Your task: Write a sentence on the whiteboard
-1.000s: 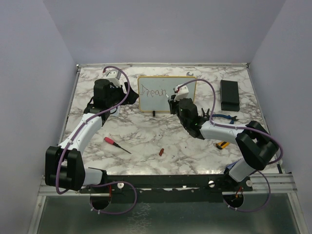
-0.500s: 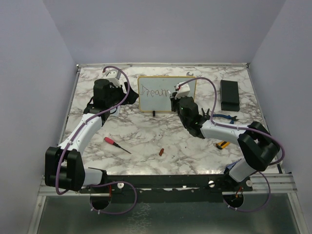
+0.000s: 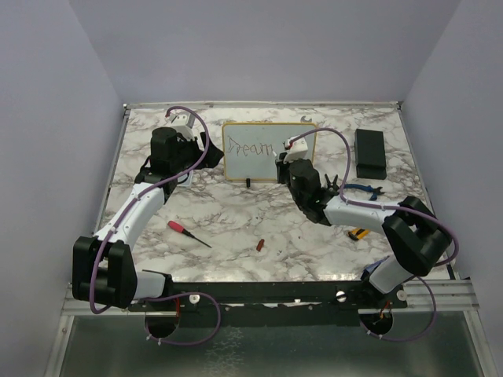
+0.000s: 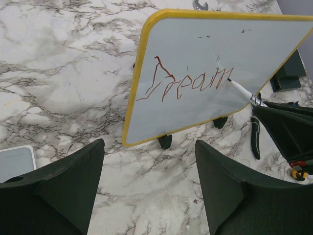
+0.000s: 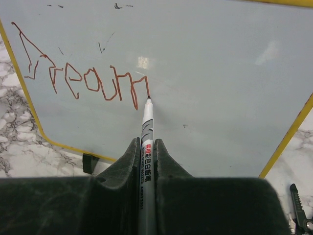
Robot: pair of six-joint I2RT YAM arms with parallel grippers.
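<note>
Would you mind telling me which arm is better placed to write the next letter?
Right: the right gripper is shut on the marker, whose tip sits on the whiteboard at the end of the letters "Dream". The left gripper is open, holds nothing and stands apart from the board.

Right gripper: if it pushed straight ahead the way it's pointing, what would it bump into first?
The whiteboard. The right gripper is shut on a marker, and its tip looks already on the board at the end of the red writing, so the marker would press in first.
</note>
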